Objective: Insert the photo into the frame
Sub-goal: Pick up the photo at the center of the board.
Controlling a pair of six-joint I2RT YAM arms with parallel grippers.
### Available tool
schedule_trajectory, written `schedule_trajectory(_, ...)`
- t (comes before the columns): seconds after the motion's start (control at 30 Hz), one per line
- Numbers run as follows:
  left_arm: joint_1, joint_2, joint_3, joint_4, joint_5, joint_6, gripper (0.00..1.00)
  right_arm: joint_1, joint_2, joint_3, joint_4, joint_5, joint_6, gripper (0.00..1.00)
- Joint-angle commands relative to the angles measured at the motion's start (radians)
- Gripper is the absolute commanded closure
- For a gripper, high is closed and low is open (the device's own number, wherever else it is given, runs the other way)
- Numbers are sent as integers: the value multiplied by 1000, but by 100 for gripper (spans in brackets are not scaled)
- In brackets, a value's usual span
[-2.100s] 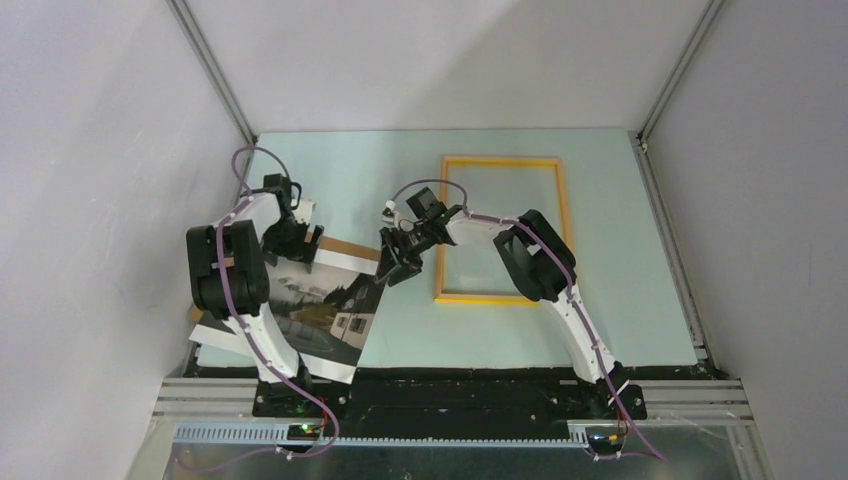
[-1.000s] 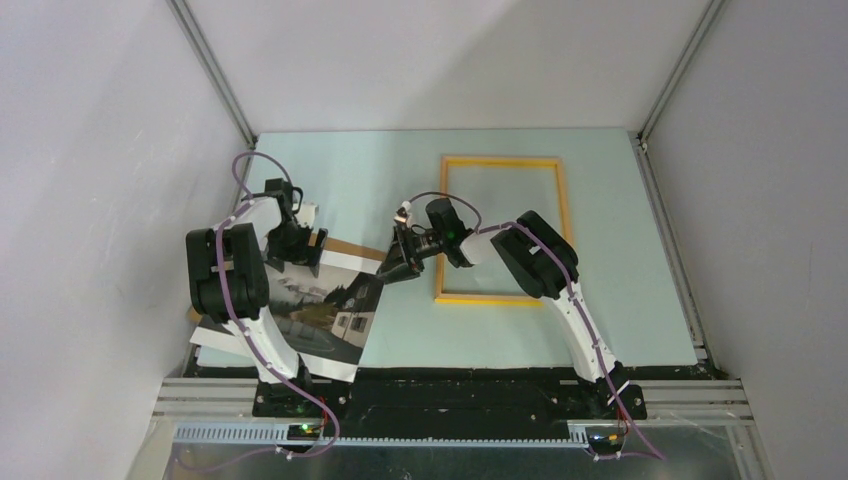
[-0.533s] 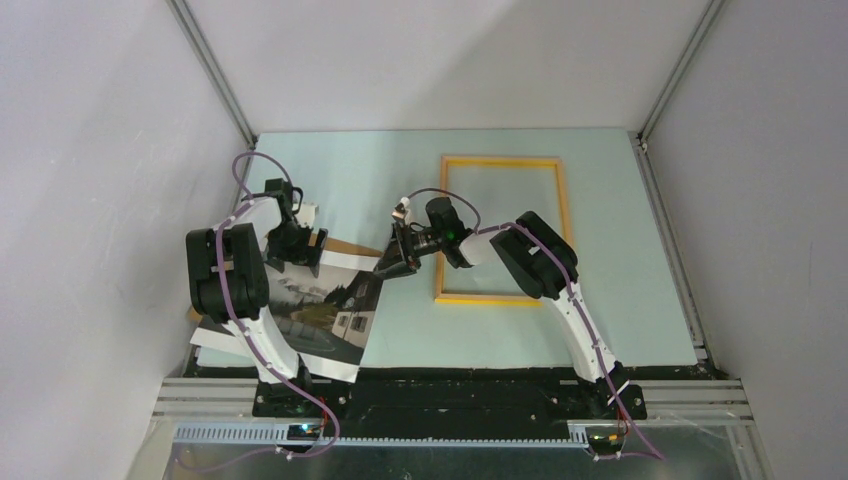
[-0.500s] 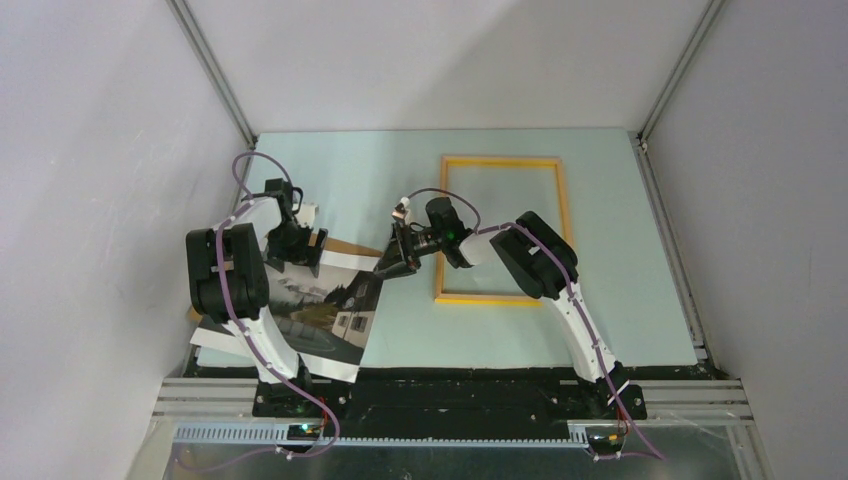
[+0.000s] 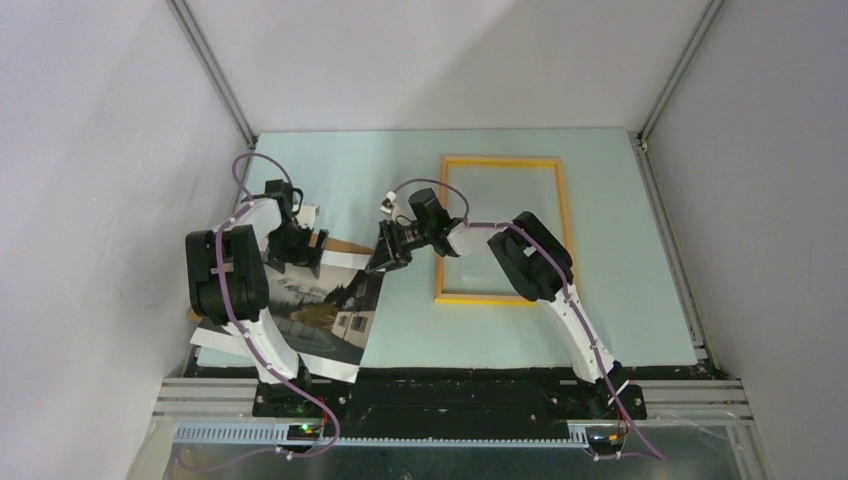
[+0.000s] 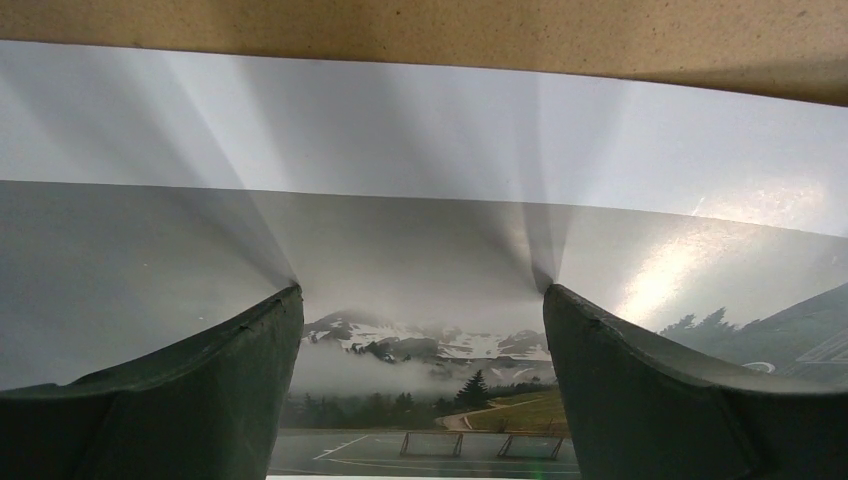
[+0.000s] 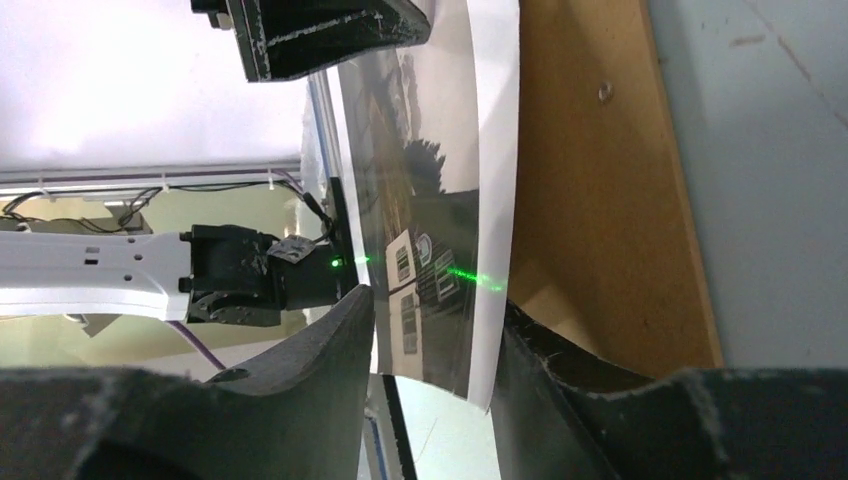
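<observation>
One photo (image 5: pixel 322 312) lies at the near left of the bench (image 5: pixel 620 250) on one brown backing board (image 5: pixel 345 243). One yellow-edged frame (image 5: pixel 500 298) lies apart to its right. There are two arms. The left hand (image 6: pixel 421 290) points down at the photo near its white far border, fingers spread wide, gripping nothing. The right hand (image 7: pixel 435 300) reaches left, fingers either side of the photo's lifted right edge; whether they pinch it I cannot tell.

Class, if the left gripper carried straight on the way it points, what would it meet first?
Probably the photo: the left gripper's open fingers aim at its misty sky; distance unclear.
</observation>
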Motion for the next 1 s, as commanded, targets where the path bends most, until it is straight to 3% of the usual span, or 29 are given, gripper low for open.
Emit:
schedule_trajectory(0.0,-10,-29,-22,2,43,-19,7,10,36,66,-100,21,-90,56)
schedule_trajectory(0.37,-10,-79,-4,2,91,-26,4,-52,39,180,-277,22,-168,100)
schedule_trajectory(0.73,-10,-262,104,2,143,-82,0,-213,-217,20,-218,55,-141,100)
schedule_trajectory(0.97,-10,-313,191,3,278,-221,0,-328,-434,-139,-142,119,-77,100)
